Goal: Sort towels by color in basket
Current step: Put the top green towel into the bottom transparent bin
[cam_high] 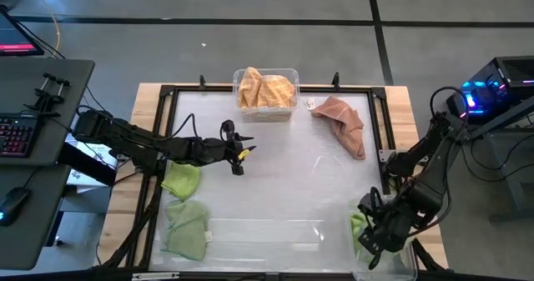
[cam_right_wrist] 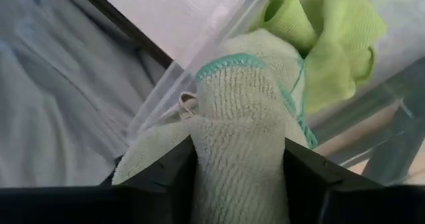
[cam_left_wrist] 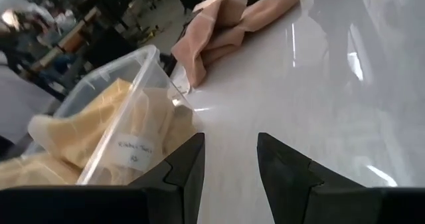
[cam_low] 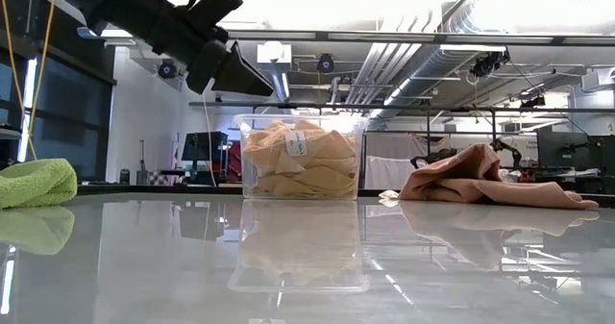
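Right gripper (cam_high: 371,231) at lower right of the high view, over a clear bin (cam_high: 392,268) at the table's corner, fingers closed around a light green towel (cam_right_wrist: 242,117). Pinched between both fingers in the right wrist view, with more green cloth (cam_right_wrist: 332,31) already lying in the bin beyond. Probably a release straight down next, the bin lying directly under the held towel.

Left gripper (cam_high: 236,152) at centre left of the high view, held above the table, fingers parted and empty. Salmon pink towel (cam_high: 342,122) off to its upper right, long axis running diagonally from upper left to lower right; nearer to the left arm's free gripper than to the busy right one. Two more green towels (cam_high: 183,206) at lower left, just in front of the left arm. Mustard towels (cam_high: 265,87) heaped in a clear tub (cam_high: 267,112) at top centre.

Left wrist view: open fingers (cam_left_wrist: 179,174) aimed between tub and pink towel, unclear from overhead. Low view: left gripper well clear of the table surface, height hidden from above.
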Controlling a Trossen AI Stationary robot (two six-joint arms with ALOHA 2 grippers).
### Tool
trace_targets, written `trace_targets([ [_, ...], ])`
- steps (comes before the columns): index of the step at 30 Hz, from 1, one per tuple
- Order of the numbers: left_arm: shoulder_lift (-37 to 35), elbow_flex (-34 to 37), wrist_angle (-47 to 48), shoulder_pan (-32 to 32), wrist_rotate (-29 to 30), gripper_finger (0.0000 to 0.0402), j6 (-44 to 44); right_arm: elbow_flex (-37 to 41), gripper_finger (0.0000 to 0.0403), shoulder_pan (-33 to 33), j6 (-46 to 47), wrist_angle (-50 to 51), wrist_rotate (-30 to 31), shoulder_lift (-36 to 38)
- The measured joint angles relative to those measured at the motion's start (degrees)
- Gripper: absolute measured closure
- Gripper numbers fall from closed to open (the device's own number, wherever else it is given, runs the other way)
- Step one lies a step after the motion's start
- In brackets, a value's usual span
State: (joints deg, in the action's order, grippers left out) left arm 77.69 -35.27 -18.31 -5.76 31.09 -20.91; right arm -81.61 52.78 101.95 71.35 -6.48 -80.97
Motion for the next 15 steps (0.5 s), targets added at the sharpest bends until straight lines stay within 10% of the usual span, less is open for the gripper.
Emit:
trace_targets([
  [15,0.0,0.0,-9.4,0.2,0.0,0.0275,-14.2,-6.6,0.0238,0.0,15.1,5.6,-3.9,0.0],
])
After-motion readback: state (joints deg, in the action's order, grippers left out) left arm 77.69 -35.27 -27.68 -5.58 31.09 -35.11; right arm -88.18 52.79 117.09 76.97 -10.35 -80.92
